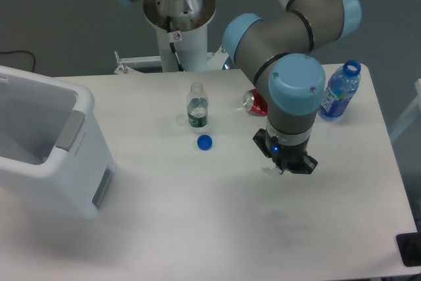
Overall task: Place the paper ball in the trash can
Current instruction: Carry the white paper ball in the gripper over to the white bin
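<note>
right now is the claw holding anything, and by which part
It cannot be told. The claw is well above the table, pointing straight down, and its own body hides the fingertips. A whitish bit shows at its left edge, too unclear to name.

Two plastic bottles stand on the white table (197,228): one small clear open bottle (197,106) and one blue-tinted water bottle (340,91). There is one loose round blue bottle cap (204,142), one crushed red metal can (255,103), one large white rectangular plastic bin (49,143), and one grey-and-blue robot arm (289,51).
</note>
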`<state>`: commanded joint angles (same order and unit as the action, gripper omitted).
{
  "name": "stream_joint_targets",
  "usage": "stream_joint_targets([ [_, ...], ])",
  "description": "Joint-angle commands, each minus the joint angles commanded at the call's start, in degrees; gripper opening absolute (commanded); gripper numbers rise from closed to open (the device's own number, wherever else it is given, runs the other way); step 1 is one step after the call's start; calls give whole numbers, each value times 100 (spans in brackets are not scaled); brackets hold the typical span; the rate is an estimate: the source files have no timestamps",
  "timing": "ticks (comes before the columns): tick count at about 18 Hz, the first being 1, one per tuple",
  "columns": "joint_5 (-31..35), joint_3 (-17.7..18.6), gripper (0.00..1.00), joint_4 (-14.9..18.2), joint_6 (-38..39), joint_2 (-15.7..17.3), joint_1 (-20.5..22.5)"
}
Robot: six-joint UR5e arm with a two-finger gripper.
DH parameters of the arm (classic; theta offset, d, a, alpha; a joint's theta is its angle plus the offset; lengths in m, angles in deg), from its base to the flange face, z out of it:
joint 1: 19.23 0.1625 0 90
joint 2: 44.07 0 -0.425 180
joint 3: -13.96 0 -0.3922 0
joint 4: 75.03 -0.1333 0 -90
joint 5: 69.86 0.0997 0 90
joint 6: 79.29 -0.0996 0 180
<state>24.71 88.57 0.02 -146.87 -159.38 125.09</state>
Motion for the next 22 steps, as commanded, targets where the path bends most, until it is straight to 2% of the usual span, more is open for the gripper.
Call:
stream_joint_targets([
  [4,-17,35,0,9,79,272,-35],
  [6,-114,105,0,18,472,430,-131],
  [7,-236,140,0,9,744,527,-263],
  [13,-1159,474,0,-26,1194,1370,-562],
  [18,-1388,624,0,-61,1966,1801,-1212],
  [22,-1433,624,0,-491,2723,1811,-2055],
])
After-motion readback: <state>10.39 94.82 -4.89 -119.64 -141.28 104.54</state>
